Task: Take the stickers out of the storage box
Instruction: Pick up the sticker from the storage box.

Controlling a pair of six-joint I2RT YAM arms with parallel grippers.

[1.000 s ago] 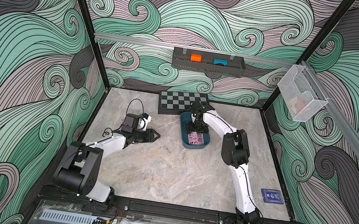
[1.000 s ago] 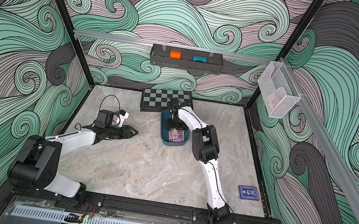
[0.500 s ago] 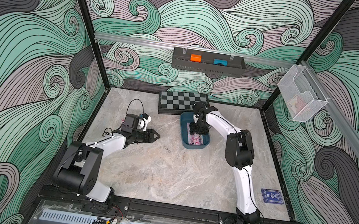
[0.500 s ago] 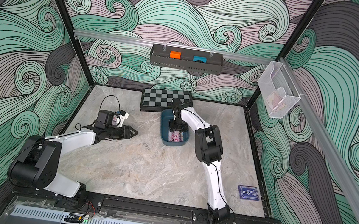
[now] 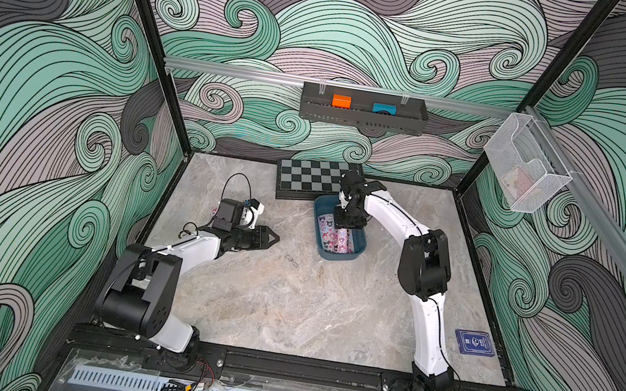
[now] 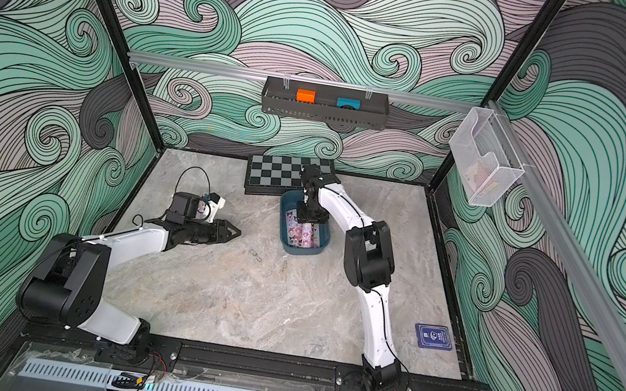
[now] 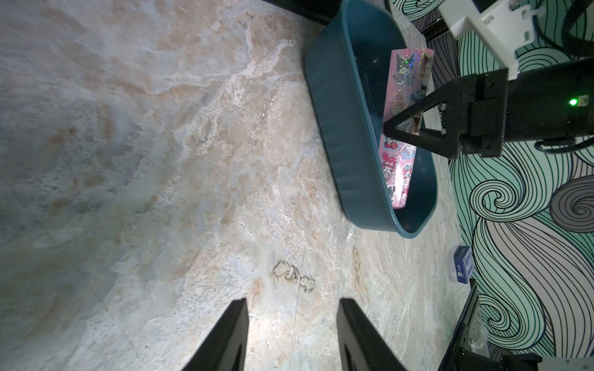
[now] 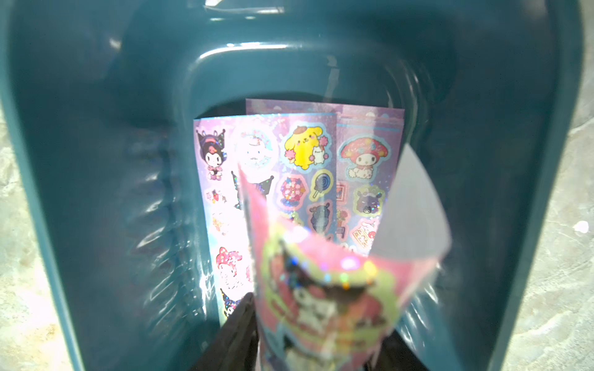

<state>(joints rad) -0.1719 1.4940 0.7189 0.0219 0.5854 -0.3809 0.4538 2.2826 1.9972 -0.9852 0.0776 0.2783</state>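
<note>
On the counter (image 5: 287,298), the storage box (image 5: 338,256) sits just in front of the chessboard (image 5: 307,179) with the stickers (image 5: 334,238) inside it, and the card box (image 5: 475,343) lies well apart at the front right.

The marbled tabletop (image 5: 286,306) carries the storage box (image 5: 336,255), a chessboard (image 5: 305,176) just beside it, and a blue card box (image 5: 475,343) apart.

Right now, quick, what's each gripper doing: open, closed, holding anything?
Left gripper: open, holding nothing.
Right gripper: closed on a sticker sheet inside the storage box.
</note>
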